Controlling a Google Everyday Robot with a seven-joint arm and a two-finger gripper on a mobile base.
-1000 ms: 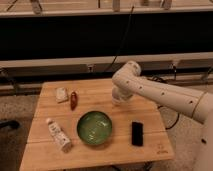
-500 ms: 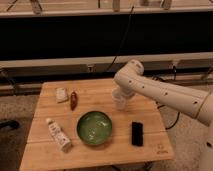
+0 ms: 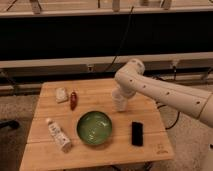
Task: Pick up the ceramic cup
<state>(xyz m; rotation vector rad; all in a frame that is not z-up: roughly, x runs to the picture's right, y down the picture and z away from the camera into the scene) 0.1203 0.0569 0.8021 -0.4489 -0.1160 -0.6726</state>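
Note:
My gripper (image 3: pixel 120 101) hangs from the white arm (image 3: pixel 160 92) over the right-middle of the wooden table (image 3: pixel 150 147). It points down, right of and behind the green bowl (image 3: pixel 94 127). A small white shape directly under it looks like the ceramic cup (image 3: pixel 120 105), standing upright on the table. The cup merges with the gripper's white body, and I cannot tell whether they touch.
A white tube-shaped bottle (image 3: pixel 59 135) lies at the front left. A small red object (image 3: pixel 73 100) and a pale packet (image 3: pixel 61 94) lie at the back left. A flat black object (image 3: pixel 137 133) lies at the front right, near the table's edge.
The gripper has risen a little at the white cup. The bowl, bottle and other objects have not moved.

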